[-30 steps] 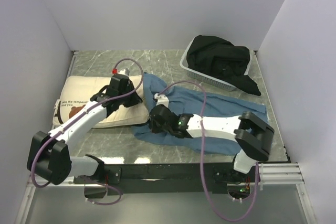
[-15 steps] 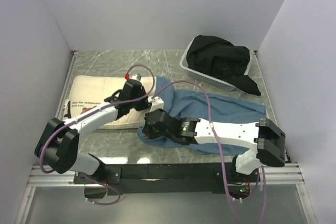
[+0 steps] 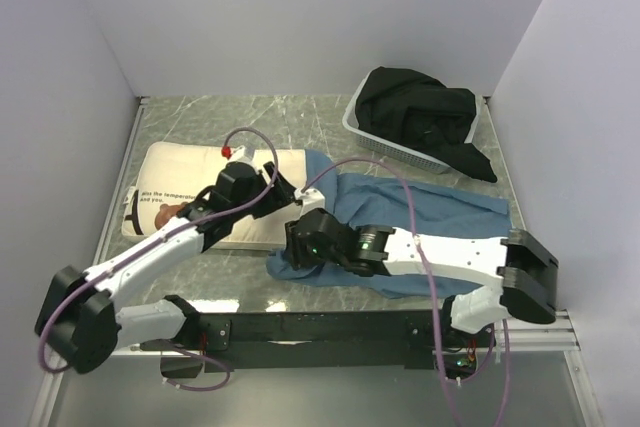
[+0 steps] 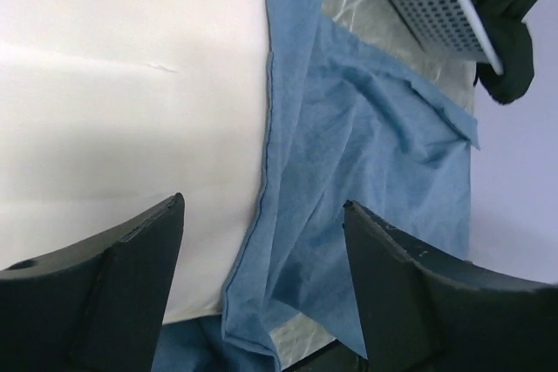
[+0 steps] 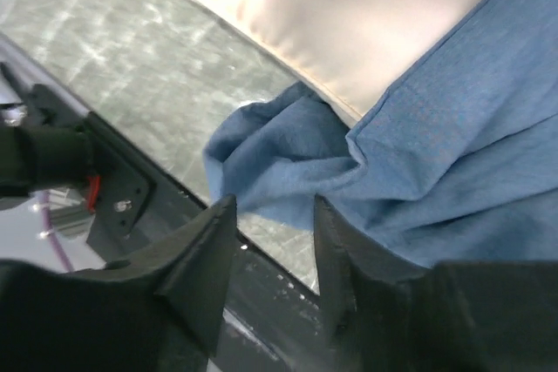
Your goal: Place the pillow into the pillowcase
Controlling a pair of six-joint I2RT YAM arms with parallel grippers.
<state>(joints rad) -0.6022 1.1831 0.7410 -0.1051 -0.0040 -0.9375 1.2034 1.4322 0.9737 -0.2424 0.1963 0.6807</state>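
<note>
A cream-white plump rectangular pillow (image 3: 200,172) lies on the left half of the grey marbled desk (image 3: 200,117). Its long axis runs left to right, with the end carrying the brown bear print and black text toward the left wall and the plain end toward the middle. That plain end meets the large wrinkled dusty-blue fabric pillowcase (image 3: 440,212), which stretches on rightward along much the same line, dipping slightly toward the near edge. In both wrist views a hemmed blue edge lies over the pillow's plain end; whether this end sits inside the opening or merely under a flap is hard to tell. The left pincer (image 4: 261,215) hovers over that seam, its fingers spread wide with nothing between them. The right pincer (image 5: 272,215) is raised over the pillowcase's near-left corner. Its fingers stand apart with a modest gap, and a bunched fold of blue cloth lies just beyond the tips, not pinched. At the far right stands a white perforated plastic basket (image 3: 400,152) holding a heap of black cloth (image 3: 415,112), well apart from the pillow.
</note>
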